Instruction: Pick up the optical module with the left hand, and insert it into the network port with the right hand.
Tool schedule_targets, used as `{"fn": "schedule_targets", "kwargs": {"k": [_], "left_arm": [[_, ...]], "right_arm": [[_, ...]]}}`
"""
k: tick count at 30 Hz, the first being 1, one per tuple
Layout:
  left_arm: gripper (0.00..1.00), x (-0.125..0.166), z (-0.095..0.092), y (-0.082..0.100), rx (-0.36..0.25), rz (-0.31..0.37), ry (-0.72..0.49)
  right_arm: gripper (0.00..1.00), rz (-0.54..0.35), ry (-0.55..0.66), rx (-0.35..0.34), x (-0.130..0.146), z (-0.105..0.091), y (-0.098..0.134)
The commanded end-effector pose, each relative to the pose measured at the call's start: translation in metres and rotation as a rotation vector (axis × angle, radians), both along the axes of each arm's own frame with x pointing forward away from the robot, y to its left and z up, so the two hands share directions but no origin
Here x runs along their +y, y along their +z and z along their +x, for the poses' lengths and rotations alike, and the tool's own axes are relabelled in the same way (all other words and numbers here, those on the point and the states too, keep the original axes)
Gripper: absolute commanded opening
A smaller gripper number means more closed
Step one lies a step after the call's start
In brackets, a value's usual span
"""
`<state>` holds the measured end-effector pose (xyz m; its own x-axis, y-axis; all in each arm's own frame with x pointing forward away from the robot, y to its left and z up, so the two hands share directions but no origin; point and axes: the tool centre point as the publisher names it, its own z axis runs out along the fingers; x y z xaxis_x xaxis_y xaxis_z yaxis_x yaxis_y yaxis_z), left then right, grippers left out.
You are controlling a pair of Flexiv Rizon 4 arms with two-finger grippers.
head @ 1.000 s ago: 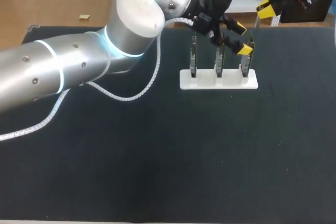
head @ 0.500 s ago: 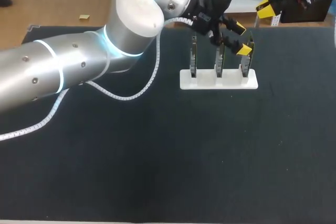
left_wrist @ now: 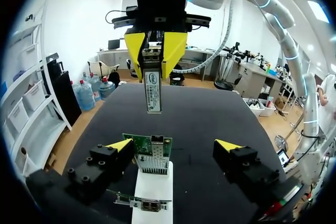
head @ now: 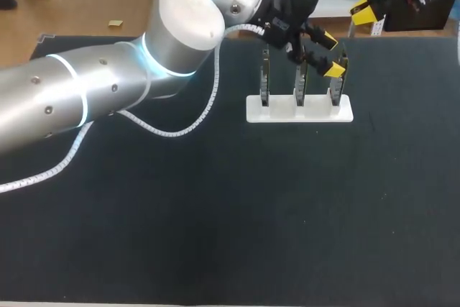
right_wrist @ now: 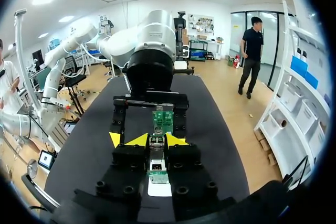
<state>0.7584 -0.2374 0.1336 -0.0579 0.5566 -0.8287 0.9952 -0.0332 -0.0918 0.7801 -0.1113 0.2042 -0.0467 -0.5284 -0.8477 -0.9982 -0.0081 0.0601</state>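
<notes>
Our right claw (left_wrist: 156, 62) pinches the optical module (left_wrist: 153, 90) by its tail. Our left claw (left_wrist: 174, 145) gapes wide around the network port board (left_wrist: 151, 156). The module looks light, rigid and slick, best held by its flat sides.

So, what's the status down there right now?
Left tool open, astride a green circuit board in the white holder. Right tool shut on the silver optical module, apart from the board. Nothing between them.

Three boards (head: 264, 80) (upright), one holder (head: 280, 111), one module (left_wrist: 153, 90).
</notes>
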Motion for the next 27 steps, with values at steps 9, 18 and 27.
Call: {"fn": "schedule_targets", "kwargs": {"k": [9,18,27], "left_arm": [[1.00,-0.0018,0.0034,0.0010,0.005,0.008,-0.004],[1.00,-0.0018,0.0034,0.0010,0.005,0.008,-0.004],[1.00,-0.0018,0.0034,0.0010,0.005,0.008,-0.004]], "right_arm": [[0.00,0.005,-0.007,-0.009,0.0007,-0.0052,-0.0002],[0.00,0.001,-0.016,-0.016,-0.0006,-0.0064,-0.0013],[0.00,-0.017,-0.021,-0.031,-0.0013,-0.0038,-0.0029]]}}
